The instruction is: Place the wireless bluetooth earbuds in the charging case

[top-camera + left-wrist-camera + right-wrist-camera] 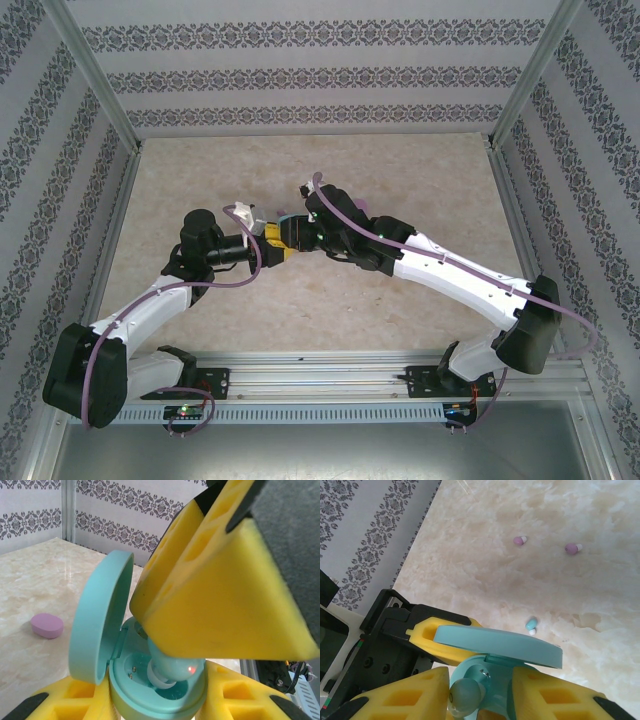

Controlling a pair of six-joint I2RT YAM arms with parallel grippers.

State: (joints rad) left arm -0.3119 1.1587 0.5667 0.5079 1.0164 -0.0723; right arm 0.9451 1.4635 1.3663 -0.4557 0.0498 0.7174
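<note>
My left gripper [157, 702] is shut on the base of the open teal charging case [95, 630], whose lid stands up to the left. A light-blue earbud [175, 670] with a red light lies tilted in one socket of the case. My right gripper [482, 700] hangs over the case [495, 642] with its jaws apart. That earbud [465, 697] rests against its left finger [415, 695] and is clear of the other. Both grippers meet mid-table [282, 238]. On the table beyond lie a second light-blue earbud [531, 625] and two pink-purple earbuds [520, 540] [572, 548].
A closed pink oval case [47, 625] lies on the marble table [30, 580] to the left of the held case. Patterned walls and aluminium posts [95, 70] enclose the table on three sides.
</note>
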